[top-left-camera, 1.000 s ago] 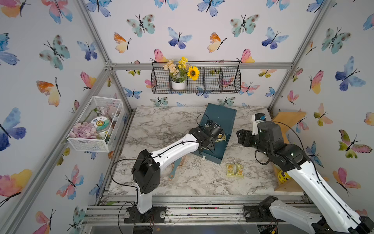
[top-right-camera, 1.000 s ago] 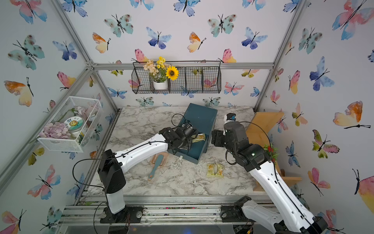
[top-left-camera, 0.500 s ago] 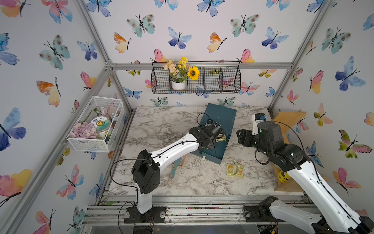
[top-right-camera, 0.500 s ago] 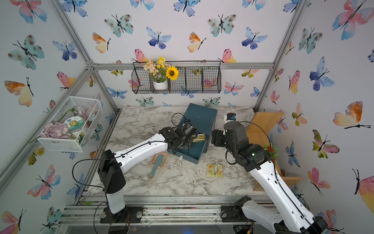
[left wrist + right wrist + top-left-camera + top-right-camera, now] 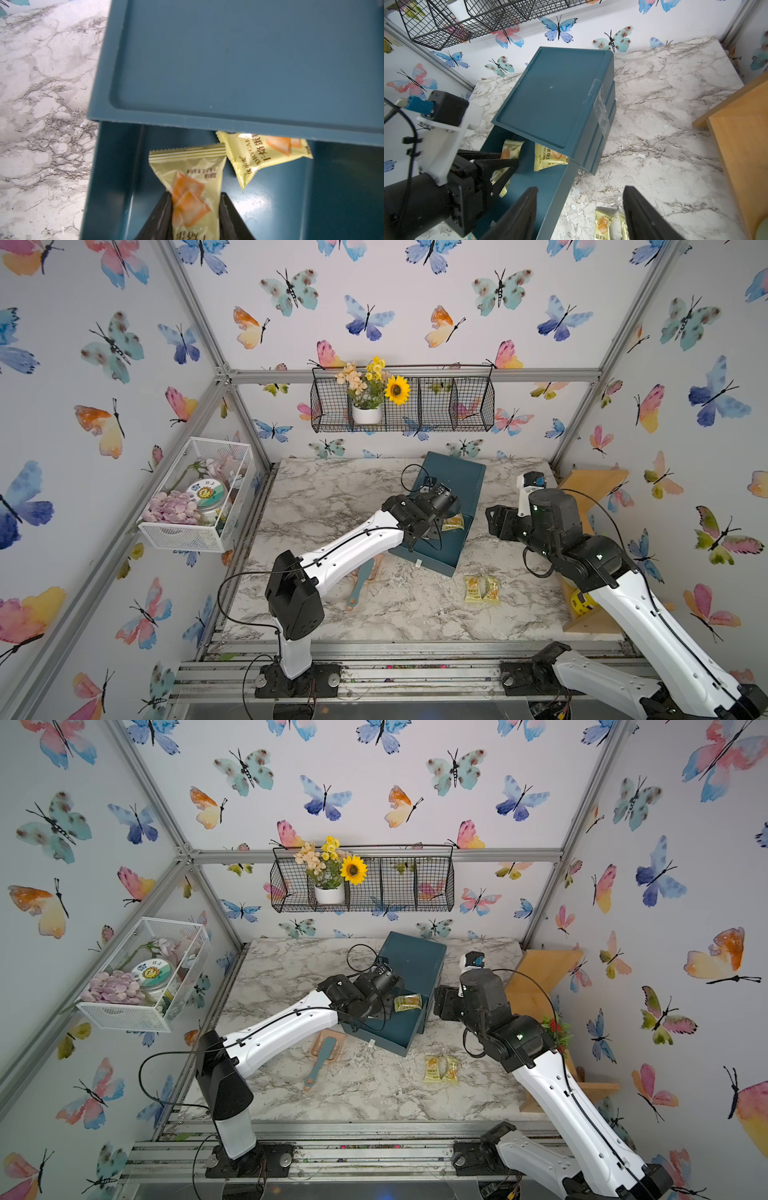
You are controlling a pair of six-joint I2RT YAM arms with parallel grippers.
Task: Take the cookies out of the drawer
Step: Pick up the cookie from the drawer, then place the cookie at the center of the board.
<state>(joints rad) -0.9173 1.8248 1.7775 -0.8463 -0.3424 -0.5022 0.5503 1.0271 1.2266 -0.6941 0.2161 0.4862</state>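
Note:
The teal drawer [image 5: 560,187] stands pulled out of its teal cabinet [image 5: 457,477] at mid table. My left gripper [image 5: 195,195] reaches inside the drawer and is shut on one pale yellow cookie packet [image 5: 191,178], also seen in the right wrist view [image 5: 510,150]. A second cookie packet [image 5: 264,153] lies loose in the drawer, half under the cabinet's top. Two more cookie packets [image 5: 482,589] lie side by side on the marble in front of the drawer. My right gripper [image 5: 579,193] hangs open over the marble to the right of the drawer, holding nothing.
A teal-handled brush on a peach dustpan [image 5: 324,1056] lies left of the drawer, under my left arm. A wooden shelf [image 5: 590,489] stands along the right wall. A black wire basket [image 5: 403,406] hangs on the back wall and a white one [image 5: 195,497] on the left.
Both arms stay almost where they were. The packets on the table have not moved.

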